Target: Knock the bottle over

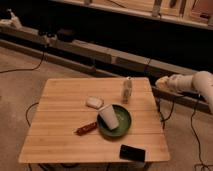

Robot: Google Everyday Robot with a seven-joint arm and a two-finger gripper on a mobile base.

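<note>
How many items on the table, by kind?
bottle: 1
white paper cup: 1
green plate: 1
small white block: 1
reddish bar-shaped item: 1
flat black device: 1
Total: 6
The gripper is beyond the right edge of the table, apart from the bottle.

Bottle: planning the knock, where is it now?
Camera view: the bottle stands near the table's far right corner, behind the green plate; the gripper hangs beyond the right edge.

We note a wooden table (60, 130) at centre, floor (20, 80) at nine o'clock, a low ledge (100, 51) and dark wall (125, 32) at twelve; gripper (160, 83) at three.
</note>
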